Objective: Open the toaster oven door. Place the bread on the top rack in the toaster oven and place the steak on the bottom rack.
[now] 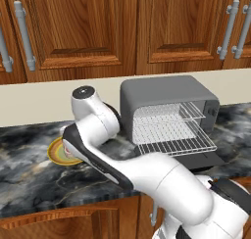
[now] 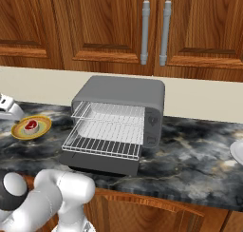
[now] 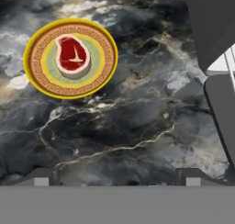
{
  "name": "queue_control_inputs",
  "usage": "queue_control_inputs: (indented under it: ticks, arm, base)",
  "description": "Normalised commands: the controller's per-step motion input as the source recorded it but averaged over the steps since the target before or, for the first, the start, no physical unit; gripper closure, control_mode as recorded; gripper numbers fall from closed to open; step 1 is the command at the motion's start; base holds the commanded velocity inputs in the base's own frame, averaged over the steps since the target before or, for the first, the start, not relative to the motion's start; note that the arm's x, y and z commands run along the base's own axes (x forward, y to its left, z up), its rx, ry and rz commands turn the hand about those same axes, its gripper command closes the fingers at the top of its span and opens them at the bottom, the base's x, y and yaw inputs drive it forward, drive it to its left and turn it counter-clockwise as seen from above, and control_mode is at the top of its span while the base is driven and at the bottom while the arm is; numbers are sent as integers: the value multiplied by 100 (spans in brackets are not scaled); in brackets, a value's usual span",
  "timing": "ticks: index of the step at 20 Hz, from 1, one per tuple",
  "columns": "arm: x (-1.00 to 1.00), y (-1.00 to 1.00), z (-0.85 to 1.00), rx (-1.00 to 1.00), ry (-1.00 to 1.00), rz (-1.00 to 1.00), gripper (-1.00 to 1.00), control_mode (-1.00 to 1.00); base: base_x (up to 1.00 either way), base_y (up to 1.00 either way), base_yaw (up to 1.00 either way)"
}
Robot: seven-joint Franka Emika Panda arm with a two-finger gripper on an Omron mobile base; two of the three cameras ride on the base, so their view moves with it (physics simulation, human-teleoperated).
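Note:
The toaster oven (image 1: 164,93) (image 2: 121,93) stands on the counter. Its door (image 1: 208,159) (image 2: 102,167) lies folded down flat, and the lower of two wire racks is slid partly out over it. The steak (image 3: 73,55) (image 2: 32,126), a small red slab with a pale rim, lies on a yellow-green plate (image 3: 36,81) (image 1: 55,155) left of the oven. My gripper (image 3: 117,179) hovers open and empty above the dark counter, with the plate ahead and to the left in the hand view. The bread is out of view.
Part of the oven body (image 3: 211,21) and the lowered door (image 3: 225,122) edge the right side of the hand view. A white plate (image 2: 237,152) sits far right on the marble counter (image 2: 190,145). Wooden cabinets hang above.

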Motion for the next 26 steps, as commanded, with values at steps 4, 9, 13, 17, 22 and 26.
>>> queue_control_inputs:
  ticks: [4,9,13,17,22,26]
  arm:
    - [48,22,-31,0,0,-9,-100,-100]
    - [43,24,-30,1,0,-6,-100,-100]
    - [31,12,-27,2,0,-2,-100,-100]
    - [26,6,-27,0,0,-1,-100,-100]
    - [26,3,-23,0,0,0,-100,-100]
    - [29,17,-19,0,0,0,-100,-100]
  base:
    - [0,0,0]
    - [0,0,0]
    - [0,0,0]
    - [0,0,0]
    - [0,0,0]
    - [0,0,0]
